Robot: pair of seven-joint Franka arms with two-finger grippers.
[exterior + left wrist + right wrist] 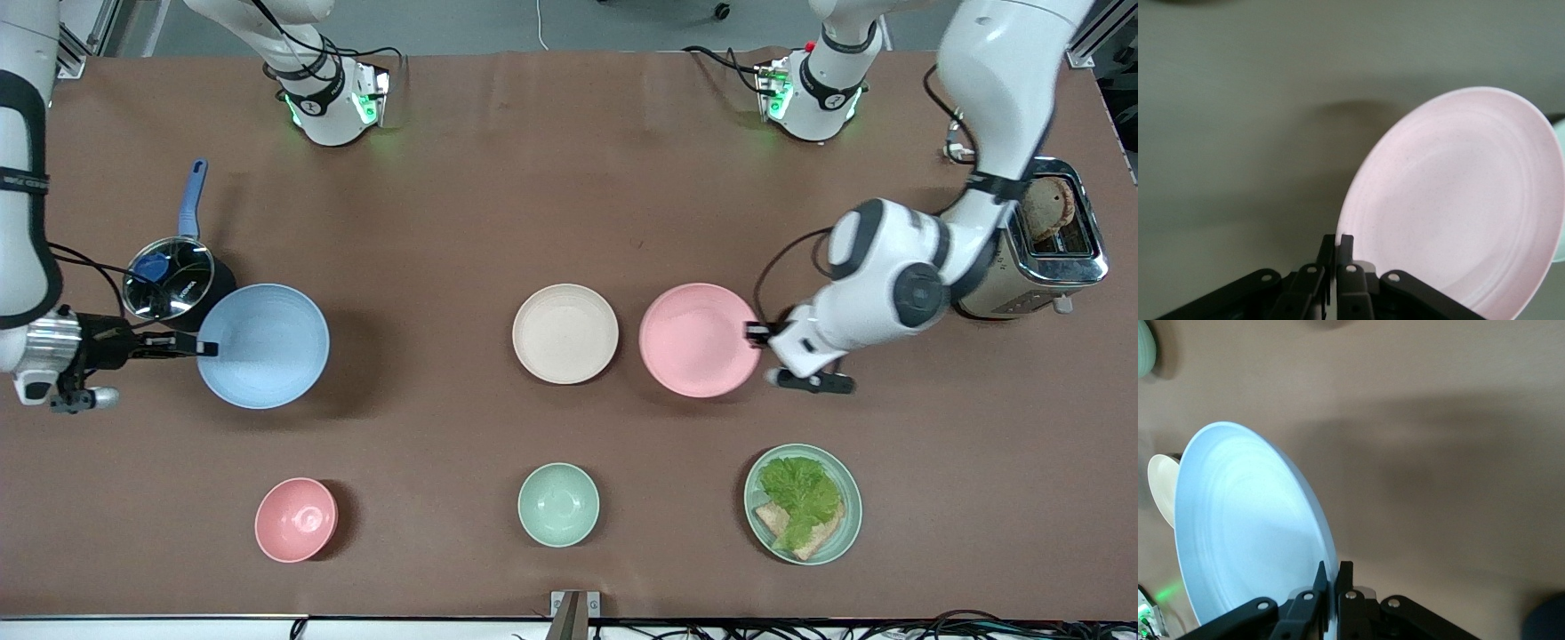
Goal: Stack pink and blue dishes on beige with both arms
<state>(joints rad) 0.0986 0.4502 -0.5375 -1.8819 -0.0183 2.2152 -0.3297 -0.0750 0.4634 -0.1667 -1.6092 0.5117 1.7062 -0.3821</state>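
Observation:
The beige plate (565, 333) lies flat at the table's middle. Beside it, toward the left arm's end, the pink plate (699, 340) (1465, 207) is held up off the table by my left gripper (754, 332) (1339, 245), which is shut on its rim. Toward the right arm's end, my right gripper (203, 348) (1332, 572) is shut on the rim of the blue plate (263, 345) (1248, 533), which it also holds above the table. The beige plate (1163, 487) peeks out past the blue one in the right wrist view.
A lidded saucepan (169, 277) with a blue handle stands right by the blue plate. A toaster (1049, 240) stands at the left arm's end. Near the front edge are a pink bowl (296, 519), a mint-green bowl (558, 504) and a mint-green plate with lettuce (803, 503).

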